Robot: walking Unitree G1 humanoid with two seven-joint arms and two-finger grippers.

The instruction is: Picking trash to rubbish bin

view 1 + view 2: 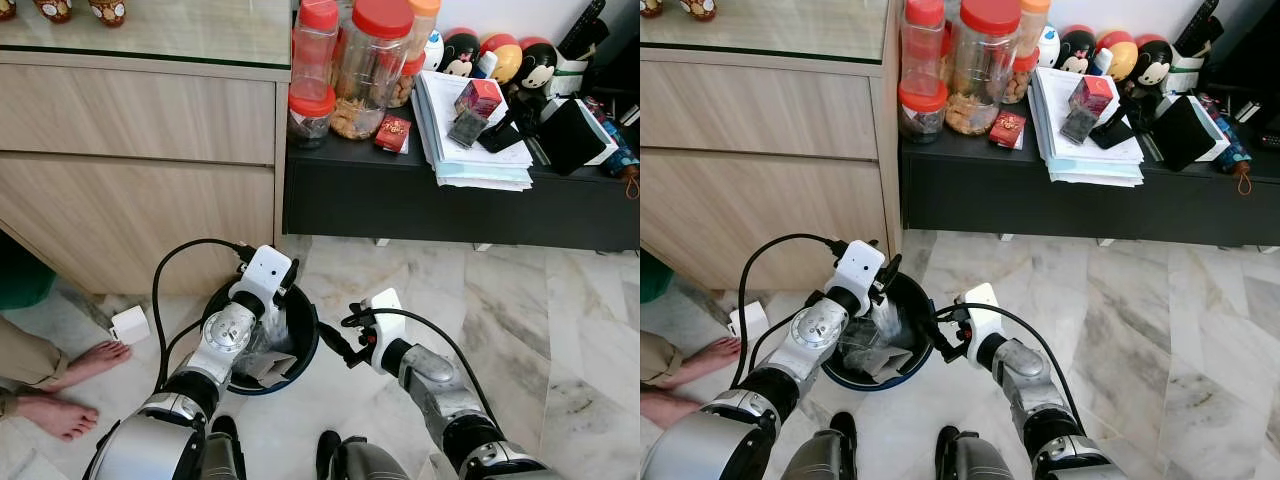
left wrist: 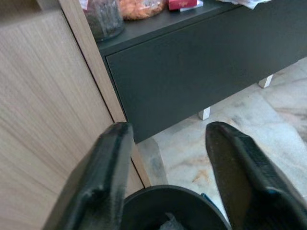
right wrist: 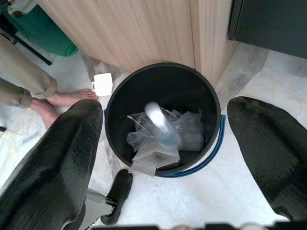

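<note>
Marble floor [image 1: 520,300], pale with grey veining, is being occupied by a round black rubbish bin [image 3: 163,81] with a blue handle hanging at its rim. Crumpled clear plastic trash [image 3: 165,136] and a flap of card are being held inside it, and a pale blurred piece is being seen above that heap in the right wrist view. The left gripper [image 2: 168,182] is being held over the bin's far rim, its two black fingers spread apart with nothing between them. The right gripper [image 1: 335,345] is being held just beside the bin's right edge, its fingers likewise parted and empty. A light wooden cabinet [image 1: 140,170] is being seen just behind the bin, and beside it a low black surface [image 1: 450,200] is carrying red-lidded jars [image 1: 370,65] and a stack of papers [image 1: 470,140]. A person's bare feet [image 1: 70,390] are being shown near a small white box [image 1: 130,325] on the floor, to the robot's left.
</note>
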